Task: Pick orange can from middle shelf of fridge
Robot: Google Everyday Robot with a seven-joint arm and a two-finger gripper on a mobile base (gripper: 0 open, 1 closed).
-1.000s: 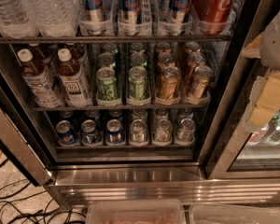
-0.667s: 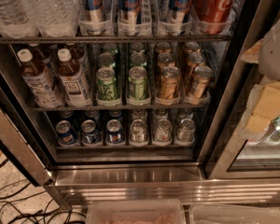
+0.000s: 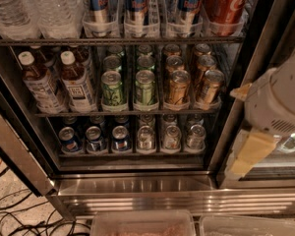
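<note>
Nearest the camera, two clear plastic bins [image 3: 142,222] are sitting on the floor below the fridge [image 3: 137,193], with dark cables [image 3: 19,222] trailing at the bottom left. The open door edge [image 3: 14,151] is running diagonally down the left side

The gripper [image 3: 255,146] is hanging at the right, outside the opening, a white housing with tan parts in front of the neighbouring glass panel. It is fully open. It is holding nothing and sitting well apart from the cans. The dark vertical post [image 3: 238,68] is standing between it and the shelves

The middle shelf [image 3: 123,113] is carrying, left to right:
- two white-capped bottles [image 3: 76,80]
- two lanes of green cans [image 3: 112,87]
- two lanes of orange cans

The front orange can [image 3: 177,86] is standing upright in its clear lane tray, with a second one [image 3: 210,86] just beside it at the right end, nearest the post. More are queuing behind both

The shelf below is holding blue-silver cans [image 3: 71,139] and silver cans [image 3: 172,136]. The shelf above is showing water bottles [image 3: 29,9], slim blue cans [image 3: 137,4] and a red cola can [image 3: 226,4] directly over the orange lanes
</note>
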